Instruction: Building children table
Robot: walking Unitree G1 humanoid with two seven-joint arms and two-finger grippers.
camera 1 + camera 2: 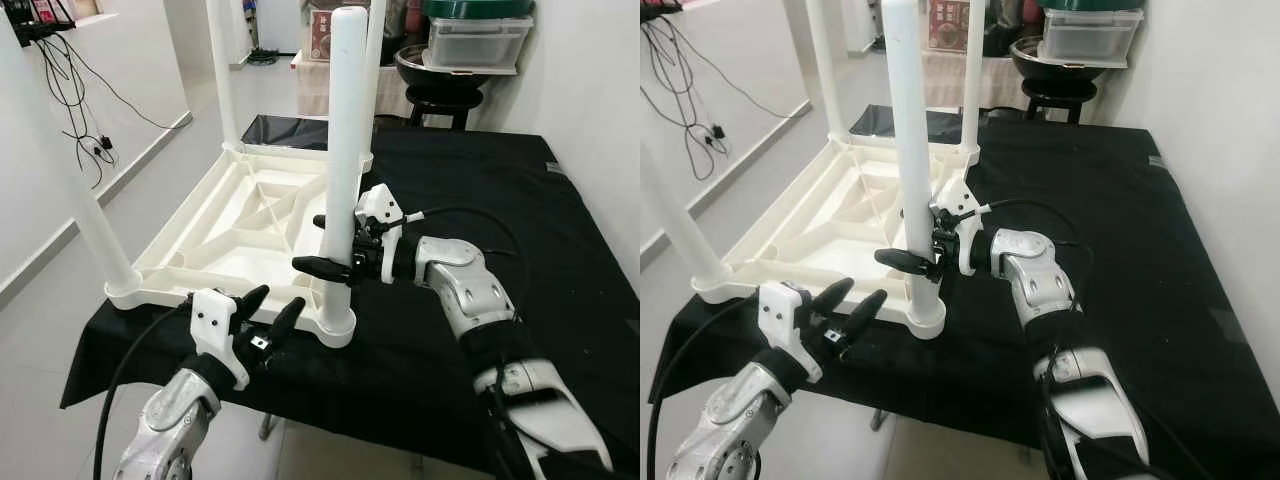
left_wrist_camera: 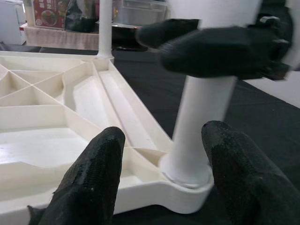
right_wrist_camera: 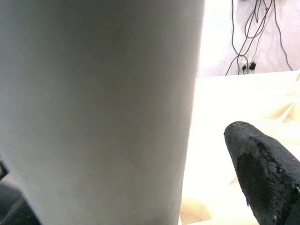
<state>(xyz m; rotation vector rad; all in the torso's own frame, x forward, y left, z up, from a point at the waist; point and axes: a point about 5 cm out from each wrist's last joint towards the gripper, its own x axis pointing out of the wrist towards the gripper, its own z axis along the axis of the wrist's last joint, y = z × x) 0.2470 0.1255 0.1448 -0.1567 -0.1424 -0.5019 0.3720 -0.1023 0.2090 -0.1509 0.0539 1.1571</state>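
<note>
A white children's table (image 1: 240, 230) lies upside down on a black-covered worktop, with white legs standing up from its corners. My right gripper (image 1: 312, 243) reaches in from the right and straddles the near right leg (image 1: 345, 140) low down. It is open; in the right wrist view a gap shows between the leg (image 3: 98, 108) and one finger (image 3: 267, 173). My left gripper (image 1: 280, 297) hovers open just in front of that leg's corner socket (image 2: 187, 173), its fingers (image 2: 93, 183) pointing at the base and holding nothing.
The black cloth (image 1: 480, 200) spreads wide to the right of the table. A dark bin (image 1: 285, 130) sits behind the far edge. At the back, a stool (image 1: 440, 100) carries a bowl and a plastic box. Cables (image 1: 70, 90) hang on the left wall, above bare floor.
</note>
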